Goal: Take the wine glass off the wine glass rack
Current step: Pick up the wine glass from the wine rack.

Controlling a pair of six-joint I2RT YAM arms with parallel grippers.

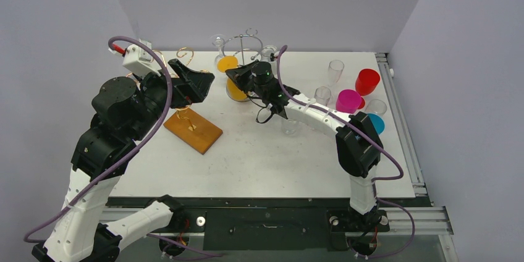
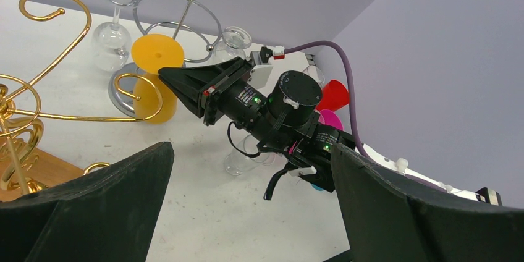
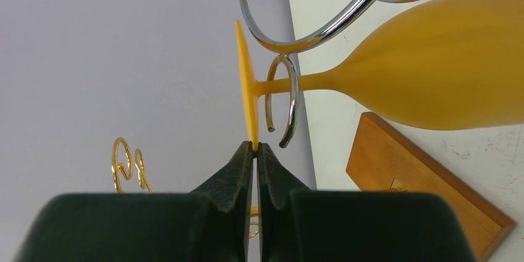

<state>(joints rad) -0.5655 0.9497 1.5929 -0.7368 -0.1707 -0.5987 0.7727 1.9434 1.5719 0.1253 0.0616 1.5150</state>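
An orange wine glass (image 3: 426, 73) hangs upside down on the silver wire rack (image 3: 321, 30), its stem in a hook and its round foot (image 3: 247, 89) on top. It also shows in the top view (image 1: 230, 76) and the left wrist view (image 2: 154, 64). My right gripper (image 3: 255, 147) is shut on the rim of the glass's foot; it shows in the top view (image 1: 233, 75) too. My left gripper (image 1: 201, 83) is open and empty, held above the table left of the rack; its fingers (image 2: 99, 206) frame the left wrist view.
A gold wire rack (image 1: 185, 83) on a wooden base (image 1: 193, 131) stands at the left. Clear glasses (image 2: 111, 39) hang on the silver rack. A clear cup (image 1: 290, 127) lies under the right arm. Red (image 1: 367, 81), pink (image 1: 348, 101), blue (image 1: 376, 124) and clear cups stand at the right.
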